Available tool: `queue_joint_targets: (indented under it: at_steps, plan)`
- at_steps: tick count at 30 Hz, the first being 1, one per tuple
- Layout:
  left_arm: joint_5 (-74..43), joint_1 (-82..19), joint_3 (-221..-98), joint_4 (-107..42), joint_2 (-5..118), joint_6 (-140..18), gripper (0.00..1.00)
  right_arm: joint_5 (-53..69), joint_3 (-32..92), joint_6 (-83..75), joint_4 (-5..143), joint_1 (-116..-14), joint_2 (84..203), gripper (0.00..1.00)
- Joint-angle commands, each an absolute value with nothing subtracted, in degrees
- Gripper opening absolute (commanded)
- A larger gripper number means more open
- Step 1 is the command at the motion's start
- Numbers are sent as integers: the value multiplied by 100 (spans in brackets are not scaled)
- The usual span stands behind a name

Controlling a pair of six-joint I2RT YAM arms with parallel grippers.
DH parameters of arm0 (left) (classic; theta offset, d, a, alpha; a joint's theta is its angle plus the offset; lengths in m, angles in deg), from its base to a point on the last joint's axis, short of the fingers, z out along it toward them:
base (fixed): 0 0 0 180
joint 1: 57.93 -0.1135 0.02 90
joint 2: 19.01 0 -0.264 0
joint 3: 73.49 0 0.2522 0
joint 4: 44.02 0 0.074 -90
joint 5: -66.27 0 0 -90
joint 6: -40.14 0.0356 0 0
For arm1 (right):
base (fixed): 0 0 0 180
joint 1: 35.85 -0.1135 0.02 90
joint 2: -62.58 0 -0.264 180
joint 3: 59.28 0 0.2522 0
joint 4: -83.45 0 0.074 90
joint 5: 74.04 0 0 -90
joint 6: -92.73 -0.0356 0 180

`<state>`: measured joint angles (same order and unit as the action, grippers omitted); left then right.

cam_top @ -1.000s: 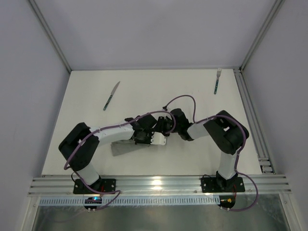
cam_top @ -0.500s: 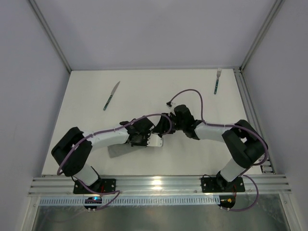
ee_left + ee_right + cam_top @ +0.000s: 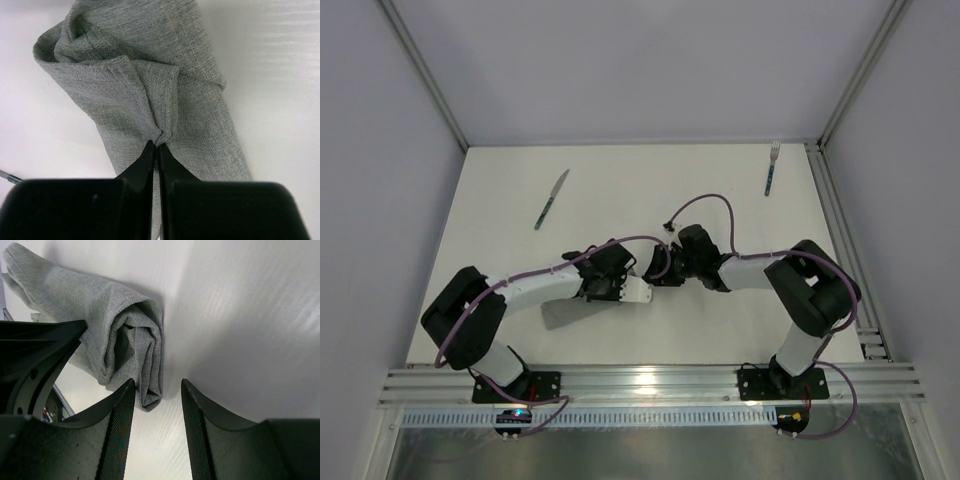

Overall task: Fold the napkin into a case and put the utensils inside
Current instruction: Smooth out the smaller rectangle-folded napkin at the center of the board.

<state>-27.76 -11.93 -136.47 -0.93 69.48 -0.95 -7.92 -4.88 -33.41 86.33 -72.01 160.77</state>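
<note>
Overhead, white matt tabletop, bare over most of its area. Pale grey walls close it on three sides. Slanted aluminium posts stand at the far corners. A slotted metal rail runs along the near edge and carries both arm bases. A second track lines the right edge. Soft glare streaks show on the surface in both wrist views.

Napkin: grey woven cloth, folded into a long narrow bundle. It lies on the tabletop near the middle, toward the near edge, largely hidden under the left arm in the overhead view. One end is bunched and rolled, with loose folds and an open tuck showing.

Left pincer: fingers pressed together, pinching a small ridge of the napkin's upper layer at their tips. The cloth puckers where it is nipped.

Right pincer: jaws apart, low over the tabletop, with the rolled end of the napkin lying between the two fingertips. Cannot tell whether either finger touches the cloth. The left pincer's dark body shows at the left of that view, just beside the bundle.

Both arms reach inward and meet near the table's centre, with purple cables looping above them.

Knife: far left, lying at a slant, well apart from the napkin.

Fork: far right corner, tines pointing away, near the right track.
</note>
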Motion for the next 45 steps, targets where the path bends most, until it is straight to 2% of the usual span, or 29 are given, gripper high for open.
queue_joint_targets:
  at_steps: [1,2,5,6,9,11,17,43,45]
  plan:
    - [-2874,-1214,-13516,-239,6730,138,0,-1066,-457,-3445,9165,-7233,16365,46]
    - [-2900,-1214,-13455,-248,6721,199,0,-1119,-439,-3480,9296,-7241,16418,46]
    - [-2988,-1214,-13296,-327,6738,454,0,-1277,-447,-3594,9551,-7241,16559,37]
    - [-2971,-1214,-13261,-336,6739,542,0,-1304,-474,-3621,9596,-7241,16576,26]
    - [-2866,-1196,-13269,-301,6791,517,0,-1453,-535,-3691,9815,-7233,16638,6]
    - [-2804,-1170,-13313,-222,6826,490,0,-1541,-553,-3761,10008,-7233,16664,3]
    - [-2532,-1073,-13620,233,6862,157,0,-1770,-790,-4086,10825,-7171,16569,3]
    - [-2725,-1029,-13498,270,7072,-72,2,-2025,-1230,-3779,11250,-7145,16146,3]
    - [-2681,-994,-13603,323,7134,-116,2,-1894,-1142,-3622,10916,-7136,16137,18]
